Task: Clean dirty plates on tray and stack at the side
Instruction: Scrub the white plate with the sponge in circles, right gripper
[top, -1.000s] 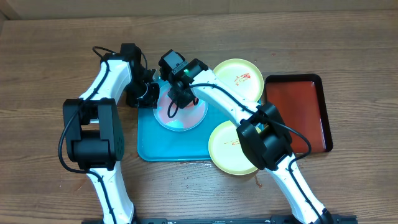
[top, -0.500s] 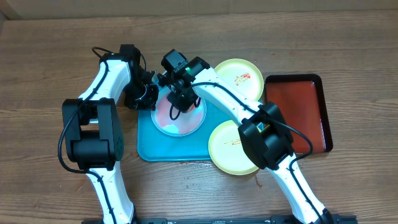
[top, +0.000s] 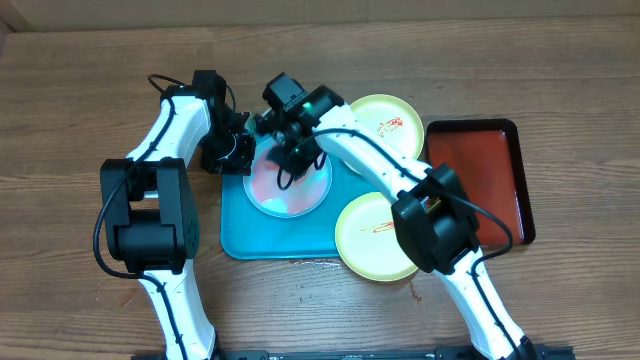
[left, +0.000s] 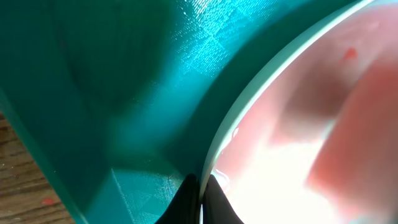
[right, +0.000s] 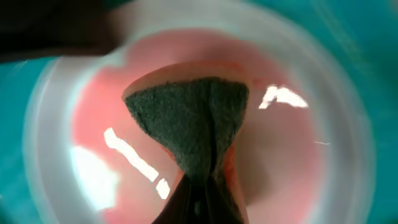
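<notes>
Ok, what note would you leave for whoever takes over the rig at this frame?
Left hand: shut on the rim of the pale plate, on the teal tray.
Right hand: shut on a dark sponge, pressed on that plate, smeared pink.
Two yellow-green plates lie by the tray's right edge, sauce on both.
Done: nothing clean or stacked. Left: finish this plate, wipe the two, stack all.

There are three plates: one white plate (top: 295, 198), one far yellow-green plate (top: 385, 122) and one near yellow-green plate (top: 368, 235). There are two trays: one teal tray (top: 240, 235) and, at right, one dark red tray (top: 480, 185). There is one scrub pad (right: 193, 124). There are two arms: left arm (top: 165, 130), right arm (top: 370, 165).
</notes>
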